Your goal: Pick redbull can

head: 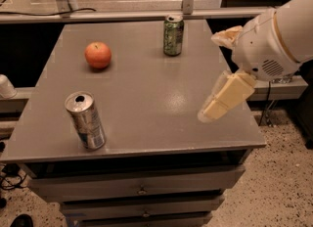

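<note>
The redbull can (pixel 86 121) is a slim silver can with blue patches low on its side. It stands upright near the front left corner of the grey table (pixel 146 89). My gripper (pixel 210 77) hangs over the table's right side, well to the right of the can and apart from it. Its two cream fingers (pixel 226 95) are spread wide, with nothing between them.
A green-patterned can (pixel 173 35) stands upright at the back of the table. A round orange-red fruit (pixel 98 55) lies at the back left. The table has drawers below its front edge. A rail and posts run behind the table.
</note>
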Action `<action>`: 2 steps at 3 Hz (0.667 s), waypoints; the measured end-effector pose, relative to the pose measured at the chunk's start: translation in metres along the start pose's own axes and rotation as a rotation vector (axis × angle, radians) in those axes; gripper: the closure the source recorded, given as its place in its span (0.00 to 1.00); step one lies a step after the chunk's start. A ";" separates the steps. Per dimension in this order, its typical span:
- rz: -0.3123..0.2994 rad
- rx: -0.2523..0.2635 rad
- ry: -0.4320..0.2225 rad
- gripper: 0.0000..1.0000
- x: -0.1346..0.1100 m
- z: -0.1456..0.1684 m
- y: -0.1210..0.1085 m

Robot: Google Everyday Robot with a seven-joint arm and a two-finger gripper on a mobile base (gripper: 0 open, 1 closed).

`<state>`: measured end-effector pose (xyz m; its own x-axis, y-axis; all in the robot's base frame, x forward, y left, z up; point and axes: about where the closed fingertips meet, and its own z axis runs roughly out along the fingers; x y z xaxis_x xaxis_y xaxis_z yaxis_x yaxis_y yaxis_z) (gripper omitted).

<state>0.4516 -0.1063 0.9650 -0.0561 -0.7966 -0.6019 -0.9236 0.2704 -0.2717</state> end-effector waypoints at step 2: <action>0.017 0.003 -0.072 0.00 -0.007 0.014 0.003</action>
<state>0.4540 -0.0926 0.9579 -0.0441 -0.7512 -0.6586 -0.9216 0.2850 -0.2634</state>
